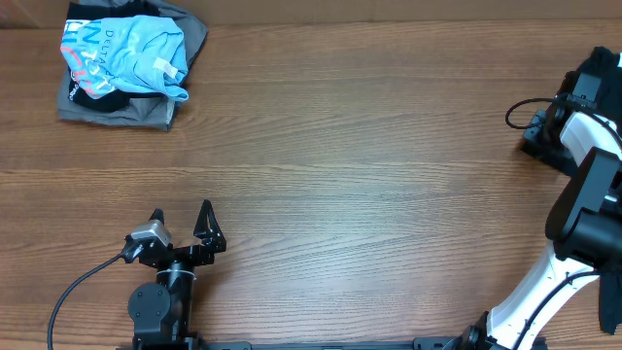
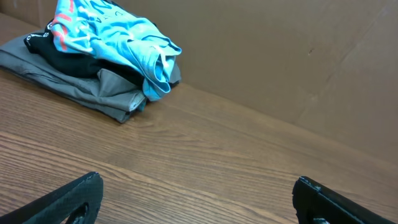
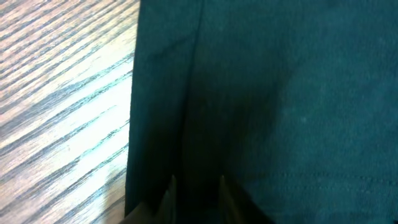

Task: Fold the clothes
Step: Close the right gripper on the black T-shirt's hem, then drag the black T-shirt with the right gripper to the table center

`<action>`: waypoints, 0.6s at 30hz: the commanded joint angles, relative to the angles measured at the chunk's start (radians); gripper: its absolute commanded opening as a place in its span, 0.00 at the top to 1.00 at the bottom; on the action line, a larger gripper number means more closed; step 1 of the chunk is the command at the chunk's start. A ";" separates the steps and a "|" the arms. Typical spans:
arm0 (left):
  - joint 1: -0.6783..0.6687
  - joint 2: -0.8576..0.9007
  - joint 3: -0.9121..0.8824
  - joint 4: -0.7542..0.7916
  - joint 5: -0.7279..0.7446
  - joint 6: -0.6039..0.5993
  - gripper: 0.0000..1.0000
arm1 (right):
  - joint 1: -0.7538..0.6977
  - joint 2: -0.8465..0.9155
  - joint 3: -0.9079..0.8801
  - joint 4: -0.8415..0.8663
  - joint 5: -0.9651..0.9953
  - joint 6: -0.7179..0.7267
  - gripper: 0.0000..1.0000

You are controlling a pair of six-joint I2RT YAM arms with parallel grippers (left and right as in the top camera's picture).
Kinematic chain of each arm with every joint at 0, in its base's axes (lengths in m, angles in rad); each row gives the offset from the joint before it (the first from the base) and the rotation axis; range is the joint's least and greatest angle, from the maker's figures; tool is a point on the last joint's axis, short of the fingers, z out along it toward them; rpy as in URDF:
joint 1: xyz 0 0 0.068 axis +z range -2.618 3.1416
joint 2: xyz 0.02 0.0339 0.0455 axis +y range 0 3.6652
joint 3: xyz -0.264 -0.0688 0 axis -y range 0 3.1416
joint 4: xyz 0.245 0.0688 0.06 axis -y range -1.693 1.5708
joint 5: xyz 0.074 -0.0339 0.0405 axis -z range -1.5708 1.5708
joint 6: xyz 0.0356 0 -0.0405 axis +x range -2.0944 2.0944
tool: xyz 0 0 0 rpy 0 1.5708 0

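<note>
Wooden table [image 3: 56, 93], black T-shirt [image 3: 280, 93] against right tool [image 3: 196, 193]

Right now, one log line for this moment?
left gripper: jaws open, above table | right gripper: at black T-shirt, jaws unclear | blue-and-grey pile: far-left corner

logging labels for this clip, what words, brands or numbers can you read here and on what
"DELTA": white print on the light blue shirt, overhead view, only roughly legible.
Larger letters beside it on that shirt: crumpled, unreadable.
black T-shirt: no text in view.
</note>
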 commanded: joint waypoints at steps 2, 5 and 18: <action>-0.006 -0.011 -0.004 -0.002 -0.003 0.016 0.00 | -0.005 0.002 0.006 0.005 0.002 0.000 0.83; -0.006 -0.011 -0.004 -0.002 -0.003 0.016 0.00 | -0.005 0.001 0.035 -0.021 0.002 0.005 0.96; -0.006 -0.011 -0.004 -0.002 -0.003 0.016 0.00 | -0.005 -0.106 0.039 -0.028 0.002 0.040 0.96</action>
